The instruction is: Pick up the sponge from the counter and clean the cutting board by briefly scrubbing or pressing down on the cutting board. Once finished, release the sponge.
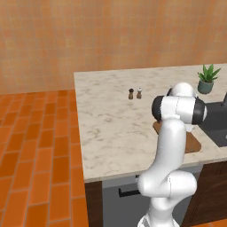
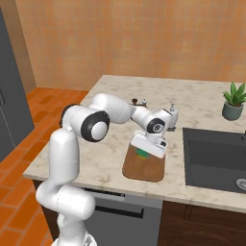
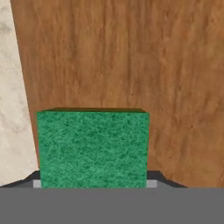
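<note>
The green sponge sits between my gripper's two dark fingertips, which are closed against its sides. In the right base view the gripper points down over the far end of the brown wooden cutting board, with the sponge held low against it. Wood grain of the cutting board spreads behind the sponge, and a strip of the marbled counter shows at the left. In the left base view the arm covers most of the cutting board.
Two small shakers stand mid-counter. A potted plant is at the back right, a dark sink basin lies right of the board, and a white dispenser bottle stands just behind the hand. The counter ends at the orange tiled floor.
</note>
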You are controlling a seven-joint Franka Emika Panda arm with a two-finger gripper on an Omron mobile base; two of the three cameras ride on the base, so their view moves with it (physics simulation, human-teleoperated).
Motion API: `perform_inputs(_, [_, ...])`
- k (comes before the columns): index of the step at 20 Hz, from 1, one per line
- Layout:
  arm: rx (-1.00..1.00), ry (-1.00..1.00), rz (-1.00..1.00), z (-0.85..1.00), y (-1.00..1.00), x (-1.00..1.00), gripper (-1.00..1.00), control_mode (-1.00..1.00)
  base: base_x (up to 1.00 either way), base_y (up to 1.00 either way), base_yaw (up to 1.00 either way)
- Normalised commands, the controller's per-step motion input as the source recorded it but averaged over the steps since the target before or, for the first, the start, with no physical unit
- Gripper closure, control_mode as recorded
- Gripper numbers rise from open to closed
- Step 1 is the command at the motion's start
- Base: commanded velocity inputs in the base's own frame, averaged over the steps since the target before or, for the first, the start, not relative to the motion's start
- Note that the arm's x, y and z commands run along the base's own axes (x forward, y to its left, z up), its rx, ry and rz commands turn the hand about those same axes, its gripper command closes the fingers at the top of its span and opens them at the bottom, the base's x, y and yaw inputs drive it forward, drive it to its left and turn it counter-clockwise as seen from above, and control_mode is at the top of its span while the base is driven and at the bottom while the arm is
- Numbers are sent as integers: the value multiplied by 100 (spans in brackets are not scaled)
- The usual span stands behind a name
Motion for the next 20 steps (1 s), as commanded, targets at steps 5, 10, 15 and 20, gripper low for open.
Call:
perform_inputs(5, [0,0,0,-11,52,9,100,-100,0,0,0])
perform_inputs(10, [-3,0,0,-32,34,43,100,-100,0,0,0])
perform_inputs(15, [-9,0,0,-31,32,58,100,-100,0,0,0])
perform_inputs(20, [-8,0,0,0,24,84,100,-100,0,0,0])
